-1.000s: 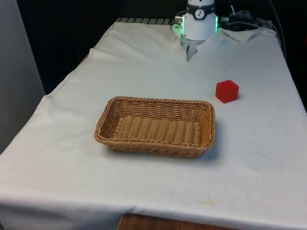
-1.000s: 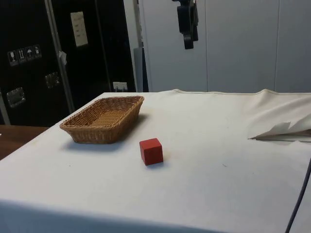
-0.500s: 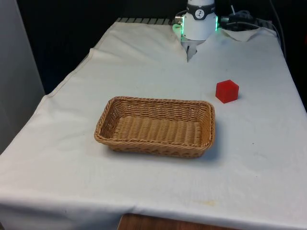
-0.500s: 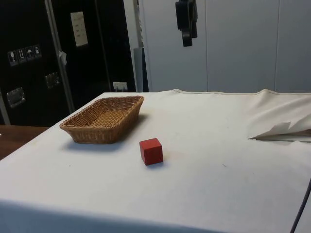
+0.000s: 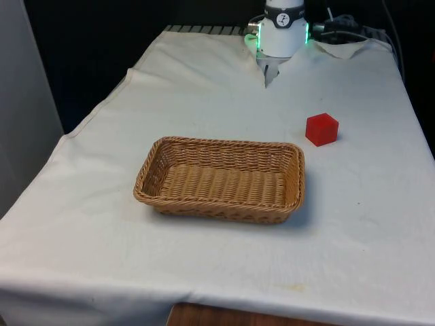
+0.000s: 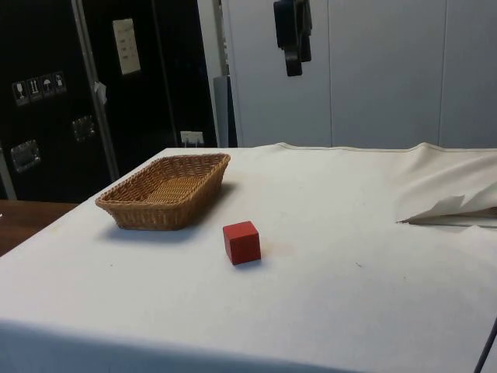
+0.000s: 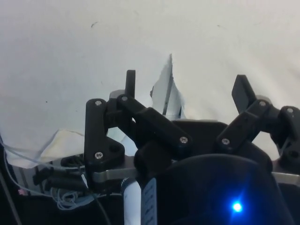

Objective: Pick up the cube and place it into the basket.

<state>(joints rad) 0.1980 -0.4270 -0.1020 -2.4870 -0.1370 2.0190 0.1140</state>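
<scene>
High above the table's far end, your gripper (image 6: 293,70) hangs with its fingers (image 7: 130,82) spread wide and nothing between them. Over the last second it has drifted a little toward the side view's left, which is toward the basket's end of the table, and its height has barely changed. On the table nothing has moved: the cube (image 5: 321,129) and the basket (image 5: 221,179) sit exactly where they were.

For the task, that small shift reads as the very start of the approach, or perhaps only a reorientation. You have not begun to descend, and the cube is untouched. It rests flat on the cloth (image 5: 204,88), on the front view's right, well apart from the gripper and near the basket's far right corner without touching it. The basket lies toward the middle of the table with nothing in it.

The cloth is white and mostly smooth, with a few faint marks. It is bunched into folds at the far corner near the robot's base, where loose cables lie. A wooden edge shows below the cloth at the near side. Beyond the table, the side view gives you dark cabinets (image 6: 54,101) with labels on one side and pale panels (image 6: 380,70) behind the gripper.
</scene>
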